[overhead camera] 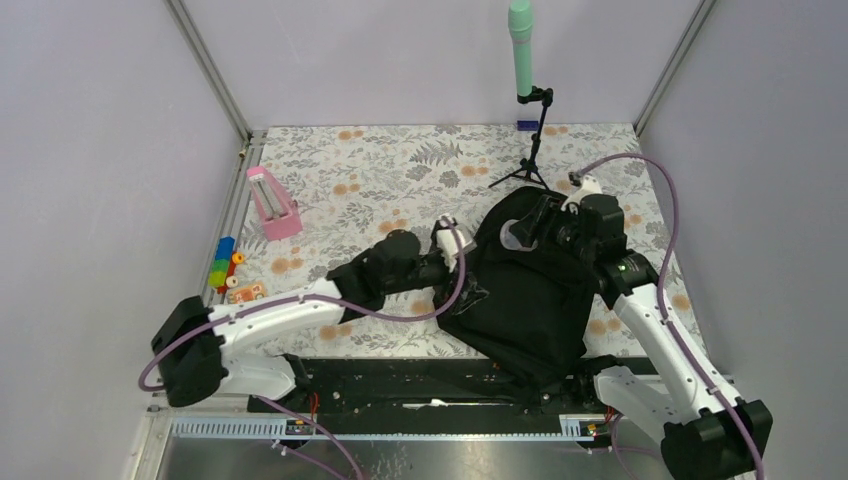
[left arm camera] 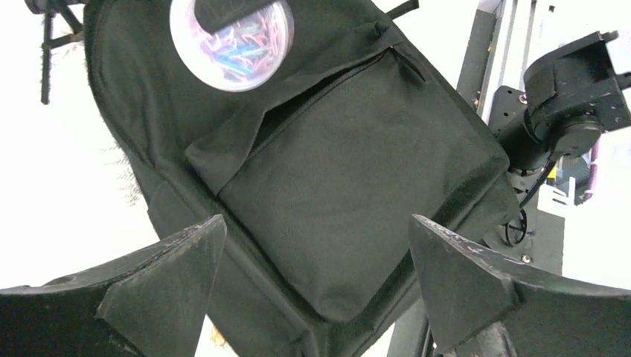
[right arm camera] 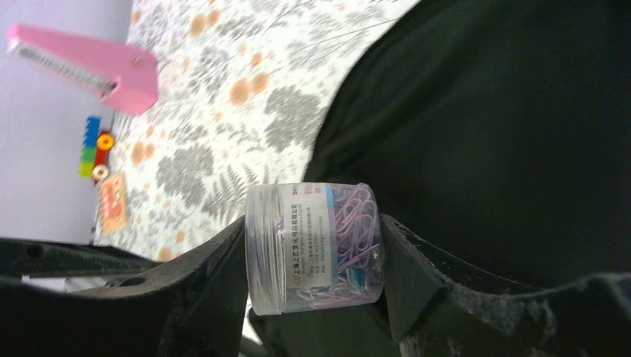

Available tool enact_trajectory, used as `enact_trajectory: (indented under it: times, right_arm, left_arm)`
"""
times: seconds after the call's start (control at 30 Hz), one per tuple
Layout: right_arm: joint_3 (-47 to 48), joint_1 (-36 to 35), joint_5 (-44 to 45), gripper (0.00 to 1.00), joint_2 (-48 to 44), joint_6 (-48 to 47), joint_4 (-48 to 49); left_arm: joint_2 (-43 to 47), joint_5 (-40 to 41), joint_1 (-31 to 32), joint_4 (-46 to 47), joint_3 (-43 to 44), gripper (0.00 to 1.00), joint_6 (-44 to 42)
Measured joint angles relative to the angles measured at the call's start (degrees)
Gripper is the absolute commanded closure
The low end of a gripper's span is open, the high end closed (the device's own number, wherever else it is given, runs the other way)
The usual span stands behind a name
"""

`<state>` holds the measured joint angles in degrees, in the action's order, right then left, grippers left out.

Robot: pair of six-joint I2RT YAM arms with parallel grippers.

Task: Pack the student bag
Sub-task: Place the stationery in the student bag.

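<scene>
The student bag [overhead camera: 535,300], a large black backpack, lies on the flowered table right of centre, its front pocket [left arm camera: 350,193] facing up. My right gripper [right arm camera: 312,223] is shut on a clear round jar of coloured paper clips [right arm camera: 316,245] and holds it over the bag's far end [overhead camera: 517,235]. The left wrist view also shows the jar [left arm camera: 231,41], beyond the pocket. My left gripper [left arm camera: 316,223] stands open at the bag's left side [overhead camera: 468,285], its wide fingers apart over the pocket's lower corner, with nothing between them.
A pink wedge-shaped object [overhead camera: 272,203] stands at the left of the table. Coloured toy blocks [overhead camera: 225,265] and a small orange item [overhead camera: 245,290] lie near the left edge. A small black tripod [overhead camera: 530,160] carrying a green cylinder [overhead camera: 521,45] stands at the back.
</scene>
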<state>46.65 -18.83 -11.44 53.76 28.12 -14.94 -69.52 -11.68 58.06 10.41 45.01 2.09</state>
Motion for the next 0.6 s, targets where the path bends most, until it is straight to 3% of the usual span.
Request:
enact_trajectory:
  times: [0.3, 0.6]
  right_arm:
    - [-0.7, 14.2, -1.0, 0.48, -1.0, -3.0, -1.2]
    - [-3.5, 17.3, -1.6, 0.46, -7.8, -4.1, -6.3]
  left_arm:
    - [-20.6, -10.9, -2.6, -6.0, 18.9, 0.01, -2.4]
    - [-35.5, -23.6, -6.6, -9.9, 31.2, 0.05, -4.0]
